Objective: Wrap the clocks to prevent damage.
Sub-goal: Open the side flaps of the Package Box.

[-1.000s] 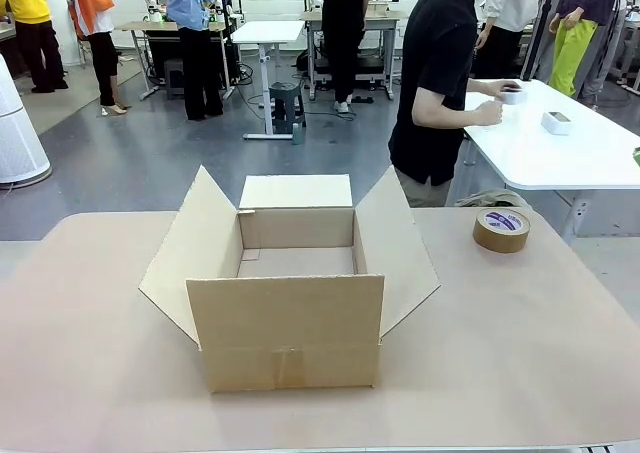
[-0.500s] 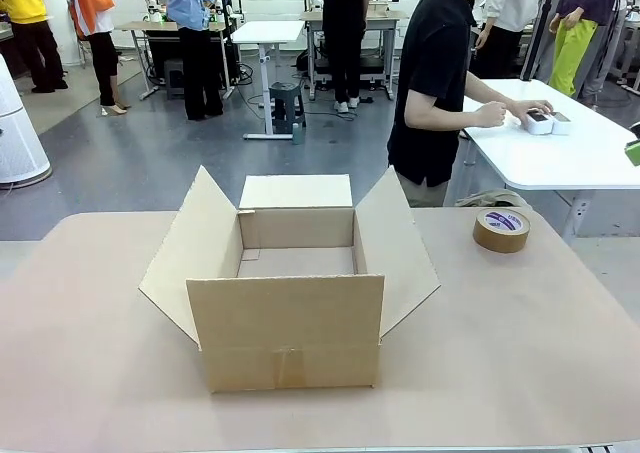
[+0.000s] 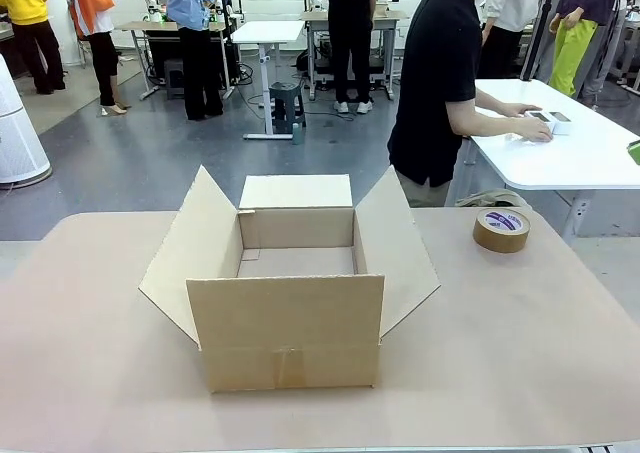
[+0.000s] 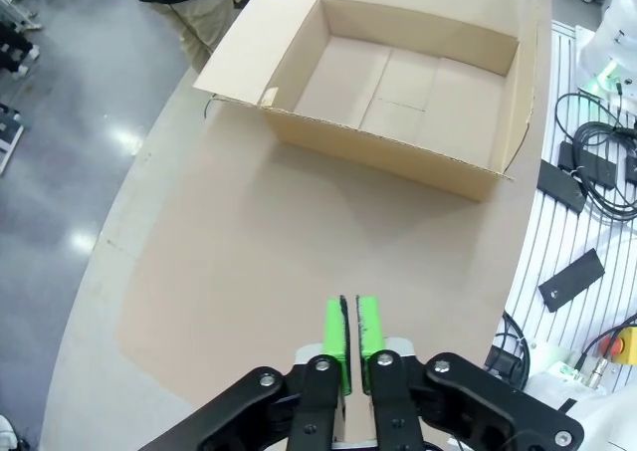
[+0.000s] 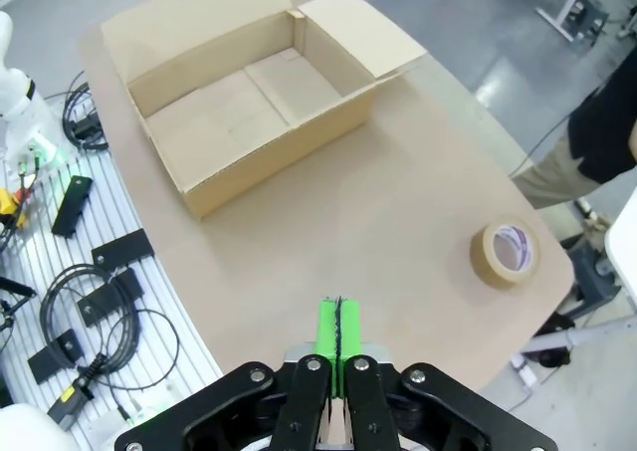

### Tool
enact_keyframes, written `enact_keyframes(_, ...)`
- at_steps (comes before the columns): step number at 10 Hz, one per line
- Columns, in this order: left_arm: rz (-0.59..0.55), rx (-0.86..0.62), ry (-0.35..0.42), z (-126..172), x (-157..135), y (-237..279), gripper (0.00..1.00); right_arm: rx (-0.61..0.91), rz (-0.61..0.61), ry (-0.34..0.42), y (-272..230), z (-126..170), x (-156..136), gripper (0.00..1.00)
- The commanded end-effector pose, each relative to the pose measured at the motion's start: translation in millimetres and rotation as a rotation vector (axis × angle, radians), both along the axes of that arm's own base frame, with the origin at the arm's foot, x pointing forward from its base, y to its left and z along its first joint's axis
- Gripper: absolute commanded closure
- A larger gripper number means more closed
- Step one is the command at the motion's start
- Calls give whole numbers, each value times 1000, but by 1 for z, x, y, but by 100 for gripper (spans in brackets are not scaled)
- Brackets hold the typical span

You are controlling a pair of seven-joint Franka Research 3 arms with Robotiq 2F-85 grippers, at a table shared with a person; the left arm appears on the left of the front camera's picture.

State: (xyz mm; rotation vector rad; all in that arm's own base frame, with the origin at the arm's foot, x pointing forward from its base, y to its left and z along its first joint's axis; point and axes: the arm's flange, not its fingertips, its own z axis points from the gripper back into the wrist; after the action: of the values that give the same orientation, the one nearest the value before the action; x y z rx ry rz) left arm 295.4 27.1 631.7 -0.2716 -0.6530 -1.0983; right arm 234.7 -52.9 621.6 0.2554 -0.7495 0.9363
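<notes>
One broad table point(image 3: 520, 353) under a tan covering takes up most of the near side of the room. Beyond its far right corner is a white side table point(image 3: 590, 163). A person in a black shirt point(image 3: 435, 73) stands between the two, turned towards the white one and leaning over it, one hand point(image 3: 532, 128) stretched out flat on its top. A cardboard box point(image 3: 285, 343) sits near the middle of the tan table with all four flaps open, the side flaps splayed outward and the far flap folded outward, roughly level, and its brown bottom is bare. Seen from above in the wrist views, the left gripper point(image 4: 352, 337) hangs over bare tabletop off one side of the box, its green pads drawn almost together with only a thin slit between them and nothing caught there. The right gripper point(image 5: 338, 332) hangs over the table on the other side, its pads pressed flat against each other, also holding nothing. A roll of brown tape point(image 3: 501, 230) lies flat near the tan table's far right edge, well apart from the box. Smallest are a couple of small white boxy things point(image 3: 552, 121) on the white table, by the person's outstretched hand. They may be the clocks, but they are too small to make out.
</notes>
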Motion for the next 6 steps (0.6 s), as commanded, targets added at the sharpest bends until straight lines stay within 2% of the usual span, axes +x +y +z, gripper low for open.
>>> enact_keyframes(1,6,-22,24,5,0,-2,100,3,3,22,0,5,-2,100)
enact_keyframes(6,-8,14,19,9,1,-9,100,-21,8,22,5,7,-2,100)
